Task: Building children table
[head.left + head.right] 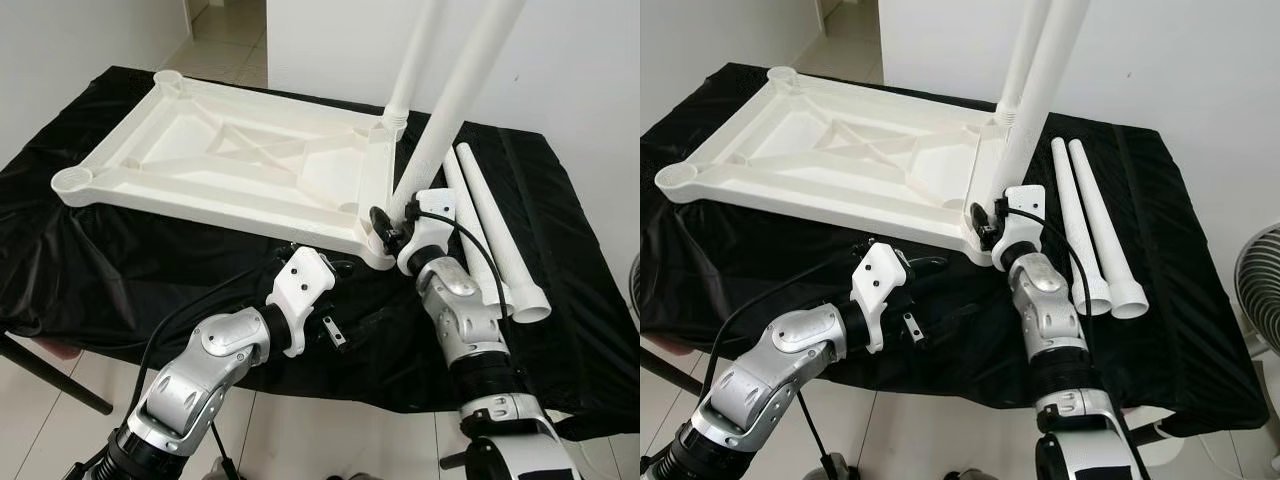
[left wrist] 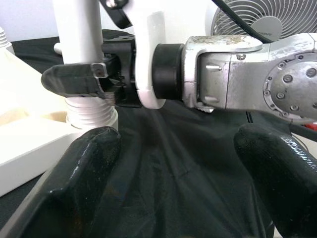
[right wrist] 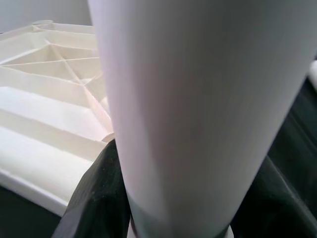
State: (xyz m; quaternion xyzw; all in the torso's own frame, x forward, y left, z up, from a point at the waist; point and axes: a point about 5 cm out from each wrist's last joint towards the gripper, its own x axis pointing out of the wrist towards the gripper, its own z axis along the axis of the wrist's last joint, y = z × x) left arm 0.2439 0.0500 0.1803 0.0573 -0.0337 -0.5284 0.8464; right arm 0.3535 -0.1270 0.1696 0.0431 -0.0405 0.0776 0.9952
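1. The right gripper (image 1: 385, 222) is clamped on a white table leg (image 1: 455, 105) that stands tilted at the near corner socket of the tabletop.
2. The left gripper (image 1: 335, 268) sits just beside it with fingers (image 2: 81, 181) apart, holding nothing, over the black cloth (image 1: 150, 280) on the bench.
3. Beyond the grippers the upside-down white tabletop (image 1: 220, 160) lies with another leg (image 1: 410, 70) upright in its far corner.
4. Two loose legs (image 1: 495, 235) lie beside the right gripper.

No readable text, label, brand, number or sign can be made out in any of the views; the white plastic parts, the black cloth and the arms are all seen unmarked.
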